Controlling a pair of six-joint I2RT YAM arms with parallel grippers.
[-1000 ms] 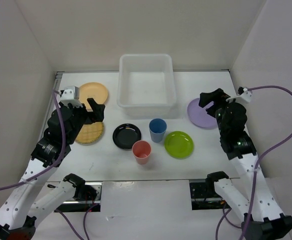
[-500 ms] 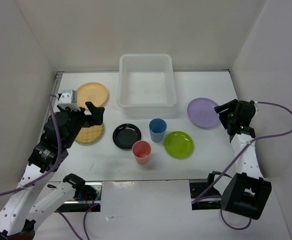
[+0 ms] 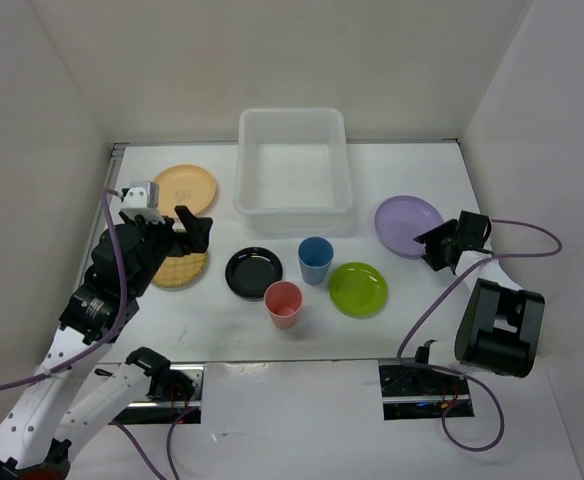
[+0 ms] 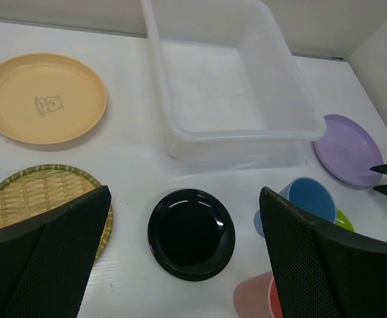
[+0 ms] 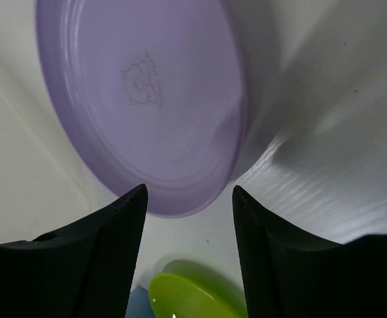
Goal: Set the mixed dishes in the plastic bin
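The plastic bin [image 3: 292,165] stands empty at the back centre; it also shows in the left wrist view [image 4: 226,79]. On the table lie the pale orange plate [image 3: 184,187], woven tan plate [image 3: 180,268], black plate [image 3: 253,272], lime green plate [image 3: 358,288] and lavender plate [image 3: 407,224]. The blue cup [image 3: 315,258] and pink cup [image 3: 283,303] stand upright. My left gripper [image 3: 192,235] is open and empty above the woven plate's right side, facing the black plate [image 4: 191,233]. My right gripper [image 3: 429,245] is open and empty, low by the lavender plate's [image 5: 147,99] near right edge.
White walls close in the table on the left, back and right. The right arm is folded low at the table's right side, its cable looping beside it. The lavender plate [image 5: 193,295] lies just beyond the right gripper's fingertips.
The right arm has folded down and back, bringing its open gripper low to the lavender plate's near right edge. The left gripper has shifted slightly toward the near side.
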